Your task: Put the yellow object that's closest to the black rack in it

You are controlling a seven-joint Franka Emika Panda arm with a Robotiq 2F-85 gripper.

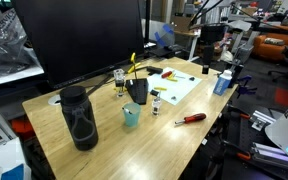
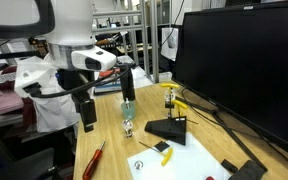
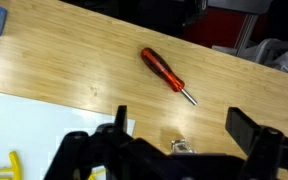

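Note:
The black rack (image 1: pixel 137 91) (image 2: pixel 168 128) stands near the middle of the table, next to the teal cup. A thin yellow stick (image 1: pixel 133 64) (image 2: pixel 177 102) rises at the rack's top; I cannot tell whether it is in the rack or behind it. Another yellow piece (image 1: pixel 170 75) (image 2: pixel 164 150) lies on the white paper and shows at the wrist view's lower left (image 3: pixel 12 160). My gripper (image 2: pixel 87 120) (image 3: pixel 184 125) is open and empty. It hangs above the table near the red-handled screwdriver, apart from the rack.
The red-handled screwdriver (image 3: pixel 164 72) (image 1: pixel 191 119) lies on the wood. A tall black cylinder (image 1: pixel 79 118), the teal cup (image 1: pixel 131 116), white paper (image 1: pixel 181 88) and a blue item (image 1: pixel 221 82) share the table. A large monitor (image 2: pixel 239 60) stands behind.

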